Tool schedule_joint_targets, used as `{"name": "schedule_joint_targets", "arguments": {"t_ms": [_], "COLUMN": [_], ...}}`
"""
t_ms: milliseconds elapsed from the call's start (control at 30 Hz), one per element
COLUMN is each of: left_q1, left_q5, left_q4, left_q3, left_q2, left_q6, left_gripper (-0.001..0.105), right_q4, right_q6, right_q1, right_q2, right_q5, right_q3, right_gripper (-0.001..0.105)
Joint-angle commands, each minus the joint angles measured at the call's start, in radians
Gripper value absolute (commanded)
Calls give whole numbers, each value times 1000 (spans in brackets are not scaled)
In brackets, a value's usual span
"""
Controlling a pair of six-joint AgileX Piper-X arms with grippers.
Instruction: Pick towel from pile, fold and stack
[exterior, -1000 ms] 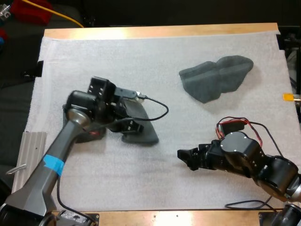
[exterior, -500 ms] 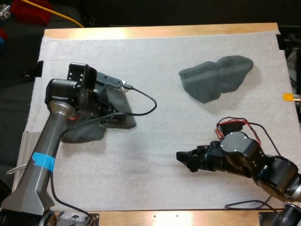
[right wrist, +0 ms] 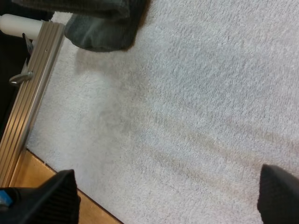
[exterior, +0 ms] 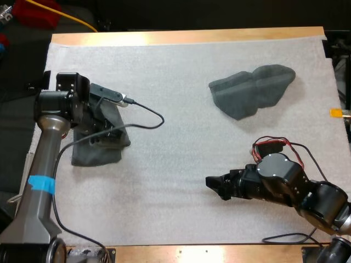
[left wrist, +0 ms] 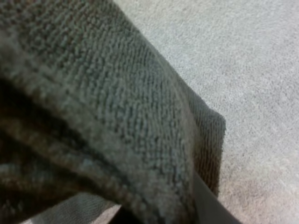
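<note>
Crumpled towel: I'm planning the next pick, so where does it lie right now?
In the high view the crumpled towel lies on the far right part of the white mat, beyond the right pincer and well apart from it.

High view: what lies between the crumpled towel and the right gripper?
Nothing. In the high view, the stretch between the crumpled towel and the right gripper is bare white mat.
</note>
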Motion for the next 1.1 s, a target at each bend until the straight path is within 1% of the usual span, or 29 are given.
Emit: {"name": "schedule_joint_targets", "arguments": {"t_ms": [0, 167, 233, 333, 467, 600, 667, 767, 833, 867, 933, 967, 1000, 1033, 1067], "left_q1": [2, 11, 20, 44, 84, 124, 134, 136, 136, 136, 136, 136, 136, 136, 136], "left_q5": [17, 1, -56, -107, -110, -113, -113, -117, -140, -158, -251, -282, -339, -388, -405], "left_q4": [3, 3, 3, 6, 4, -3, -16, -47, -66, -71, -79, -79, -79, -79, -79], "left_q3": [-5, -5, -5, -2, 8, 43, 67, 108, 121, 122, 122, 122, 119, 117, 114], "left_q2": [15, 67, 81, 81, 81, 81, 81, 81, 81, 81, 81, 81, 81, 81, 81], "left_q6": [13, 20, 20, 16, -1, -16, -20, -23, -27, -32, -51, -52, -55, -69, -77], "left_gripper": [0, 0, 0, 0, 0, 0, 3, 21, 40, 45, 62, 65, 70, 70, 70], "right_q4": [-4, 2, 1, 1, 1, 1, 1, 1, 1, 1, 1, 1, 1, 1, 1], "right_q6": [0, 0, 0, 0, 0, 0, 0, -3, -3, -4, -7, -6, -6, -6, -6], "right_q1": [0, 0, 0, 0, 0, 0, 0, 0, 0, 0, 0, 0, 0, 0, 0], "right_q2": [-5, -5, -5, -5, -5, -5, -5, -5, -5, -5, -5, -5, -5, -5, -5], "right_q5": [-13, -13, -13, -13, -13, -13, -10, -10, -10, -10, -10, -10, -10, -10, -10], "right_q3": [-5, -5, -5, -5, -5, -5, -5, -5, -5, -5, -5, -5, -5, -5, -5], "right_gripper": [76, 76, 76, 76, 76, 76, 76, 76, 76, 76, 76, 76, 76, 76, 76]}}
